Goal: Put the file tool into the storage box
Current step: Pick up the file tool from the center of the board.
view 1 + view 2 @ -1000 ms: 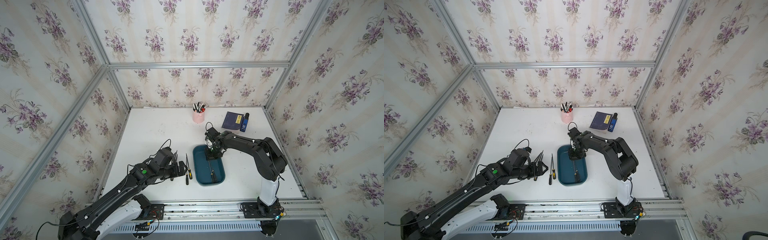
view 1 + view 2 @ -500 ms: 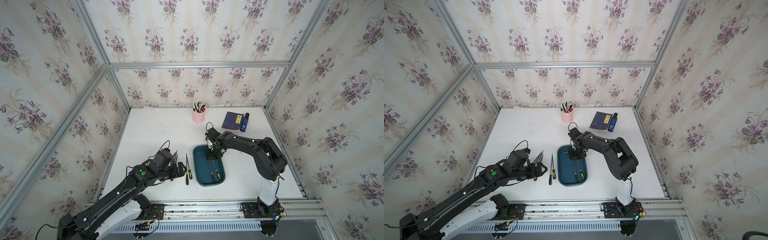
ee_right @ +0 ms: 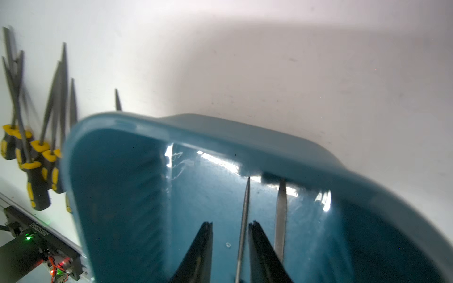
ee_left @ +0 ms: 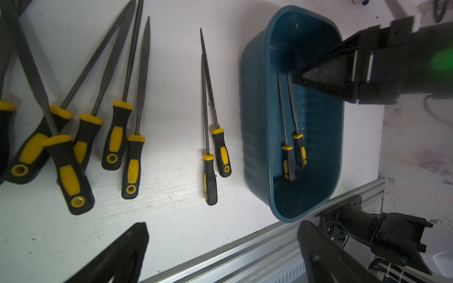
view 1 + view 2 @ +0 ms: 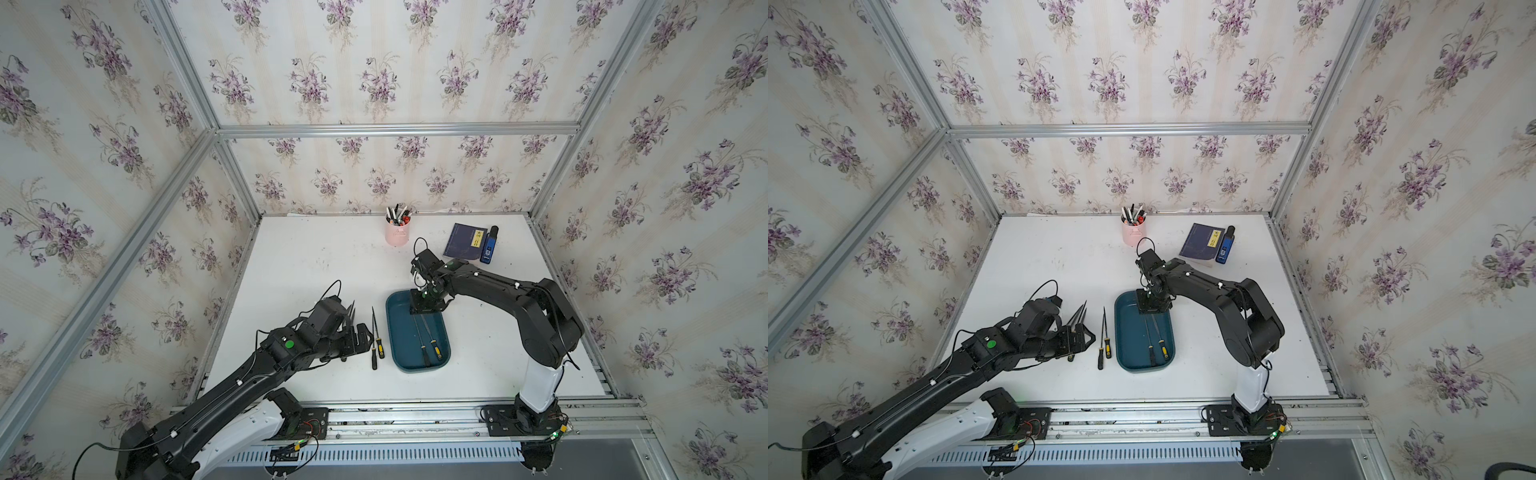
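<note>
While the right gripper (image 5: 424,308) hangs over the far end of the storage box (image 5: 399,353), both top views show two files lying flat inside it, side by side, handles toward the robot's base, tips toward the back wall; long axis runs w/ the box's length. The thin file (image 5: 420,338) sits just beside the flat file (image 5: 432,340). Two more files (image 5: 1104,338) lie on the table (image 5: 1059,257) just beside the box on the left arm's side, same heading. The left gripper (image 5: 1077,338) hovers near them, over a further cluster.

Left wrist view: box (image 4: 255,137) holds both files (image 4: 284,137), handles at the near end, apart from the walls. The pair outside (image 4: 210,137) lies parallel to them, points away from the handles. Left fingers (image 4: 117,254) stand wide apart, nothing between.

Right wrist view: right fingers (image 3: 201,247) are parted a little, straddling the thin file's shaft (image 3: 244,220) w/o clamping it; clear gaps on both sides. The flat one (image 3: 280,215) lies just beside.

Judgement: step in hand is the release, the file being already down in the box. Next calls for a straight lift clear of the shaft so it isn't dragged, then a pick from the pair outside, gripped mid-shaft and kept aligned w/ the box.
</note>
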Available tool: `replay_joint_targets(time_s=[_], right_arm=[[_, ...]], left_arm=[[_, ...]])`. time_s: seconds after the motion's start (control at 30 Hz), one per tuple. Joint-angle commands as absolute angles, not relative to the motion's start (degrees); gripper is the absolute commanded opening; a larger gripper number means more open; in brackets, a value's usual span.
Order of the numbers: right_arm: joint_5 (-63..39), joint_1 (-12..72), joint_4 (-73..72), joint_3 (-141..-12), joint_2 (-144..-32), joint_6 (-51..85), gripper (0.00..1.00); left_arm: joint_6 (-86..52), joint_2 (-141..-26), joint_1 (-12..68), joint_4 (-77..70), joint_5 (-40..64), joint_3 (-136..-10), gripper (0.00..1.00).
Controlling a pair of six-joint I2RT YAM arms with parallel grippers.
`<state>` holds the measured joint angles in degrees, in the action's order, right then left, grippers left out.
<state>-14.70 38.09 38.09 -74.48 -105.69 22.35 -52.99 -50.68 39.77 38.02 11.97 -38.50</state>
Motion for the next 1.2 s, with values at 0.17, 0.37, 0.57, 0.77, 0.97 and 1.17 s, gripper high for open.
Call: replay_joint_targets(time_s=[0.17,0.37,0.57,0.77,0.97,1.17], right_arm=[[-13.59,37.86,42.26,-78.31,-97.96,23.28,0.33],[-13.79,37.69,43.11,-77.63,-96.1,23.37,0.32],[-13.62,37.64,42.63,-75.83,-94.62,23.64,0.32],[-13.57,37.65,42.54,-74.19,-94.0,23.56,0.31],[-13.22,37.7,42.76,-73.74,-93.7,23.38,0.31],[-12.9,37.63,42.65,-73.39,-93.96,23.4,0.3]], left_arm=[[-59.62,-64.48,46.54,42.7,10.06,-42.88,0.97],[-65.84,-75.33,50.52,41.65,8.79,-43.46,0.7],[-66.26,-80.1,50.88,40.7,7.01,-45.64,0.63],[-64.62,-86.63,50.9,41.02,6.16,-49.33,0.63],[-64.86,-89.27,50.8,43.93,4.41,-50.4,0.49],[-63.94,-92.17,50.76,42.81,4.69,-50.56,0.39]])
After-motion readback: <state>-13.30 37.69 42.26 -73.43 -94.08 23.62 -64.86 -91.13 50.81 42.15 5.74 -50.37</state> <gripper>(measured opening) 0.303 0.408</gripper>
